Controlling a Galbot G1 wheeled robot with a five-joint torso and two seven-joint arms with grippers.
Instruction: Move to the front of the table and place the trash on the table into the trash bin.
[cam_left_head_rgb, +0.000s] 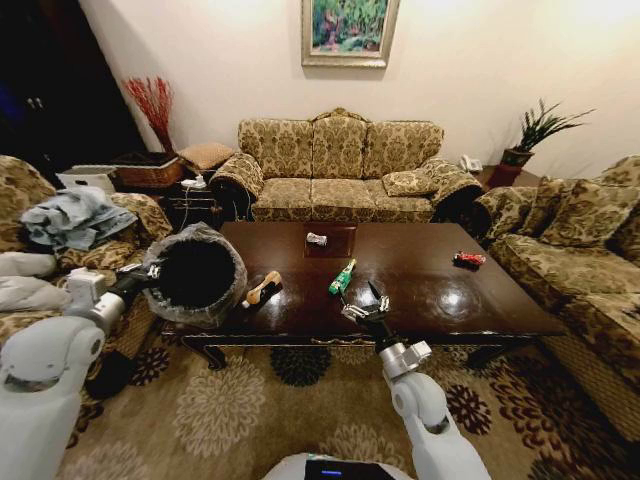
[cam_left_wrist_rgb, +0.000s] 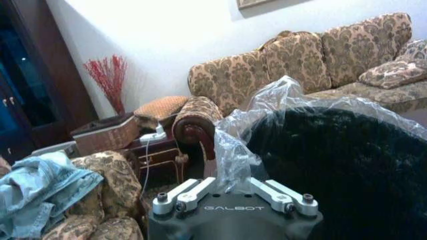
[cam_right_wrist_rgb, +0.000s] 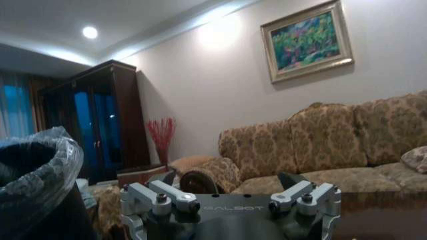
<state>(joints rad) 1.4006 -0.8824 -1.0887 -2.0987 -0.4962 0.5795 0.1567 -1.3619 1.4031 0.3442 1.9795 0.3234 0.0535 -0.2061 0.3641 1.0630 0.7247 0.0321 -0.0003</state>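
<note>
The dark brown table (cam_left_head_rgb: 420, 300) stands in front of me. On it lie a tan-and-dark bottle-like piece (cam_left_head_rgb: 263, 289), a green wrapper (cam_left_head_rgb: 342, 277), a white scrap (cam_left_head_rgb: 316, 239) and a red piece (cam_left_head_rgb: 468, 259). At the table's left end my left gripper (cam_left_head_rgb: 150, 272) holds up the black trash bin (cam_left_head_rgb: 195, 272), tilted with its mouth toward me. In the left wrist view this gripper (cam_left_wrist_rgb: 230, 187) is shut on the clear bag at the bin's rim (cam_left_wrist_rgb: 233, 155). My right gripper (cam_left_head_rgb: 365, 303) hovers open over the table's front edge, just short of the green wrapper; between its fingers (cam_right_wrist_rgb: 230, 187) there is nothing.
A patterned sofa (cam_left_head_rgb: 340, 170) runs behind the table, another sofa (cam_left_head_rgb: 580, 250) lines the right side, and an armchair with blue cloth (cam_left_head_rgb: 75, 220) sits left. A woven basket (cam_left_head_rgb: 150, 170) and side table stand at the back left. Patterned carpet (cam_left_head_rgb: 260, 400) lies under me.
</note>
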